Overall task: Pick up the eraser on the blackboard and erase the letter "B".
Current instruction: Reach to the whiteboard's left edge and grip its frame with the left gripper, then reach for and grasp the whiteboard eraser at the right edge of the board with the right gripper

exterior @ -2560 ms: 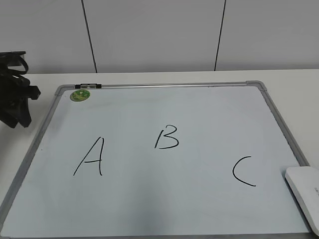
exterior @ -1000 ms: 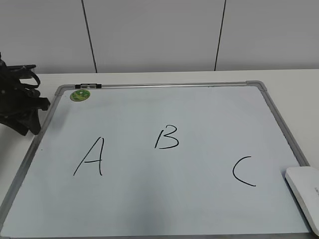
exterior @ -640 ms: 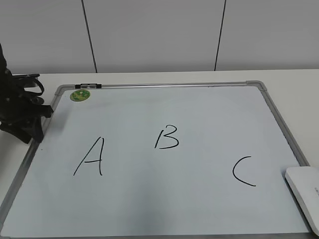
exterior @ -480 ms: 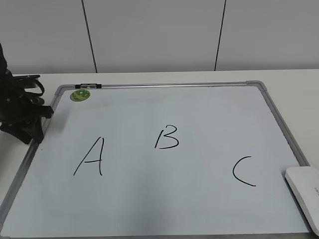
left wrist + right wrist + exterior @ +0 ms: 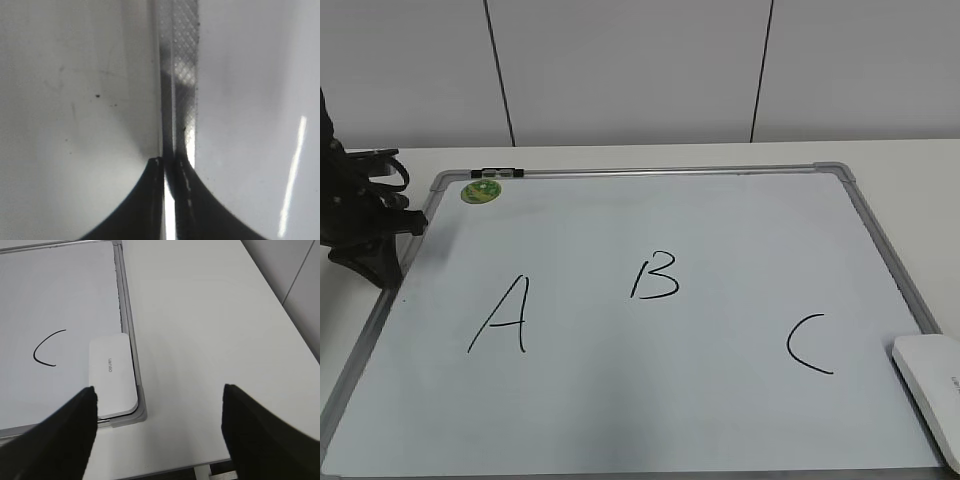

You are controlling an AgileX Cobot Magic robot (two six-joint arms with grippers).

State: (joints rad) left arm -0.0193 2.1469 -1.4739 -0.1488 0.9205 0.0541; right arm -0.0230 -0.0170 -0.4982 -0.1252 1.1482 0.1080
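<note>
While untouched, one eraser (image 5: pixel 113 375), three letters

Counts: one whiteboard (image 5: pixel 865 235), three black letters on it: one "A" (image 5: pixel 502 316), one letter "B" (image 5: pixel 654 277), one "C" (image 5: pixel 808 345). One eraser (image 5: pixel 932 392), one green magnet (image 5: pixel 480 191), two pincers: left pincer (image 5: pixel 171 165), right pincer (image 5: pixel 157 395).

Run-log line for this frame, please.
phase: pre-grasp | left gripper: shut on whiteboard frame | right gripper: open to the right of eraser | letter "B": intact
</note>
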